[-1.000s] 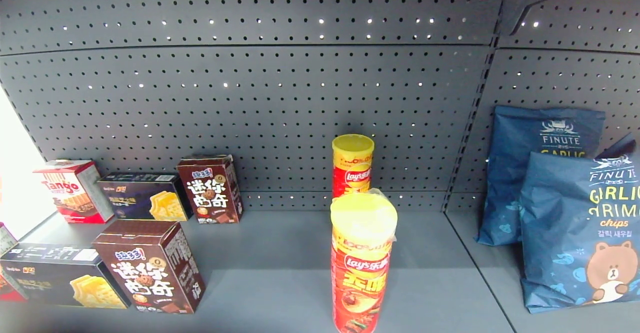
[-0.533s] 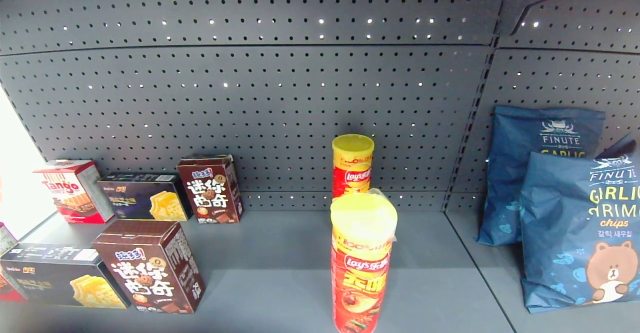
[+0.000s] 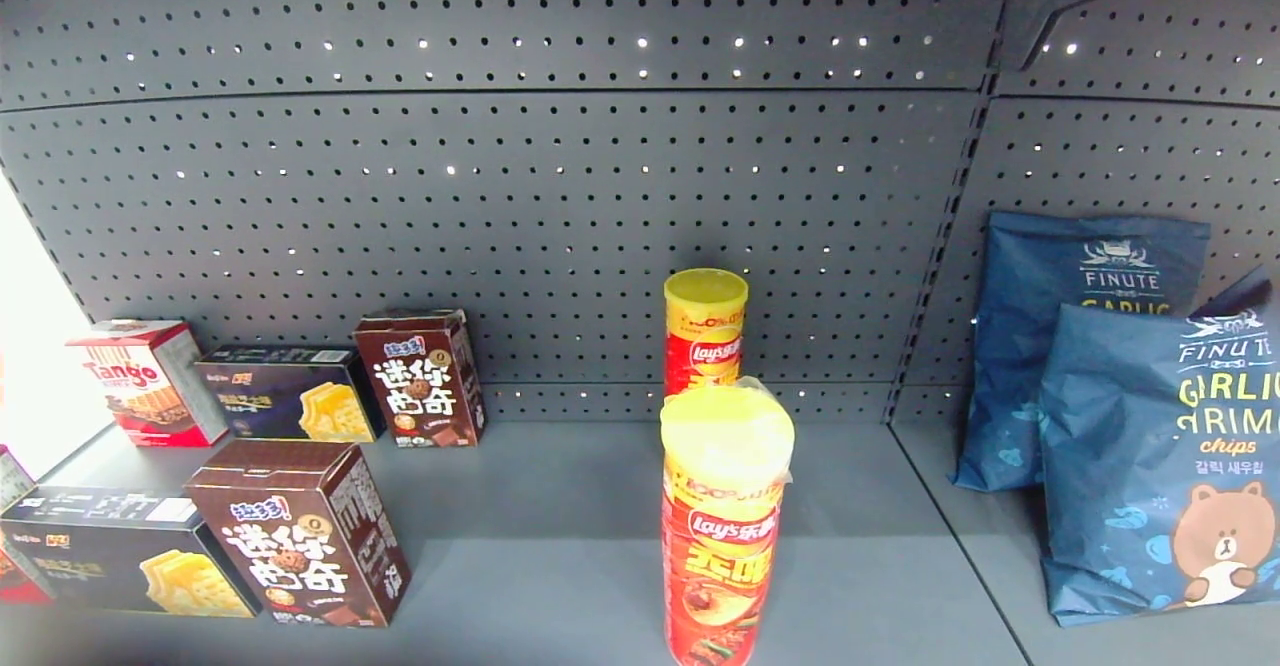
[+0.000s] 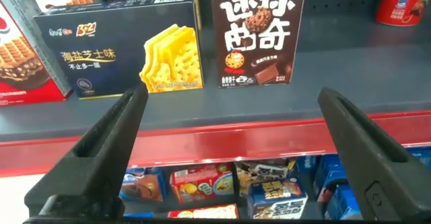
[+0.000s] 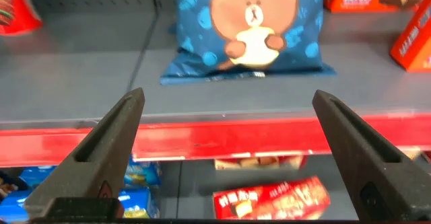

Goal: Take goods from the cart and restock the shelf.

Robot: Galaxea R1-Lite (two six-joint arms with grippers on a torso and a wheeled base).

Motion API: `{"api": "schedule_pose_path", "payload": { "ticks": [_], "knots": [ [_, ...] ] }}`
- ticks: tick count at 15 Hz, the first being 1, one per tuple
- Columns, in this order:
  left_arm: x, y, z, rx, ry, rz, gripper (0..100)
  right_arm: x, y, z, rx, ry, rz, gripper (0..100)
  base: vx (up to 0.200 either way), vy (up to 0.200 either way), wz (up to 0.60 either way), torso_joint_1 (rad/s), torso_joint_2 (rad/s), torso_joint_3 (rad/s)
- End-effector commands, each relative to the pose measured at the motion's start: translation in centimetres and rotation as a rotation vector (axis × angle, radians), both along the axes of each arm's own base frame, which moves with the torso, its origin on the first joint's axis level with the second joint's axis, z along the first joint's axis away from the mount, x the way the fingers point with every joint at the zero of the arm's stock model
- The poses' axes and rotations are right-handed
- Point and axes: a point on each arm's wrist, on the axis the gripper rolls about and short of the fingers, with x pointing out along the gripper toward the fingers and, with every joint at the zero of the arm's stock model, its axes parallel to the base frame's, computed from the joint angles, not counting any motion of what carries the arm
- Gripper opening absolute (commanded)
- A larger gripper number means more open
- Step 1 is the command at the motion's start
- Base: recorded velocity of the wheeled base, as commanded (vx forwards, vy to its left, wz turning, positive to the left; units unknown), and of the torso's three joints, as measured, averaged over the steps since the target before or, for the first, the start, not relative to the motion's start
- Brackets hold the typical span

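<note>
**Grey shelf unchanged over the last second, both grippers wide and empty at its front edge**

Grey pegboard [image 3: 500,196] backs the shelf [image 3: 560,506], and nothing on the shelf has moved since a second ago. Every package matches the earlier head views, and the camera has not shifted either.

At the far left a red wafer box [image 3: 145,381] stands by the back panel. Beside it are the rear cracker box [image 3: 290,394] and the rear cookie box [image 3: 422,378]. Nearer the front, the front cracker box [image 3: 120,551] touches the front cookie box [image 3: 300,534].

The left gripper [image 4: 232,157] sits just outside the shelf's red front lip [image 4: 222,140], facing those two front boxes. Its fingers are spread wide with nothing between them.

In the middle the rear chip can [image 3: 705,331] stands upright against the back panel. The front chip can [image 3: 725,526] stands upright in line ahead of it.

On the right, past the upright divider, the rear blue bag [image 3: 1085,336] leans on the back panel. The front blue bag [image 3: 1165,461] overlaps it.

The right gripper [image 5: 229,157] hangs before the same red lip, facing the bear-printed bag, with its fingers likewise spread and empty.

With the shelf unchanged and neither gripper carrying anything, this looks like a pause between placements. The next step is probably to go to the cart for another item. Bare deck remains between the cookie boxes and the cans, and that seems the likeliest spot to fill.
</note>
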Motion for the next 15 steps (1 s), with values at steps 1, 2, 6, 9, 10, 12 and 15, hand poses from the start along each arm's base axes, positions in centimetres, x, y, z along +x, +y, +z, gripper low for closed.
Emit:
{"api": "schedule_pose_path", "payload": {
  "ticks": [1,2,6,9,10,12,15],
  "knots": [
    [0.0,0.0,0.0,-0.001,0.0,0.001,100,-0.3,-0.04,-0.08,-0.001,-0.039,0.019,100,0.0,0.0,0.0,0.0,0.0,0.0],
    [0.0,0.0,0.0,-0.006,0.0,0.002,100,-0.31,-0.04,-0.09,-0.001,-0.041,0.019,100,0.0,0.0,0.0,0.0,0.0,0.0],
    [0.0,0.01,0.0,-0.009,0.0,0.004,100,-0.31,-0.04,-0.09,-0.001,-0.041,0.019,100,0.0,0.0,0.0,0.0,0.0,0.0],
    [0.0,0.08,0.0,-0.01,0.0,0.038,100,-0.31,-0.04,-0.09,0.004,-0.041,0.013,100,0.0,0.0,0.0,0.0,0.0,0.0],
    [0.0,0.12,0.0,-0.013,0.0,0.053,100,-0.3,-0.04,-0.08,0.004,-0.04,0.013,100,0.0,0.0,0.0,0.0,0.0,0.0],
    [0.0,0.11,0.0,-0.041,0.001,0.052,100,-0.3,-0.05,-0.08,0.002,-0.04,0.012,100,0.0,0.0,0.0,0.0,0.0,0.0],
    [0.0,0.11,0.0,-0.041,0.001,0.048,100,-0.3,-0.04,-0.08,0.007,-0.04,0.013,100,0.0,0.0,0.0,0.0,0.0,0.0]
  ]
}}
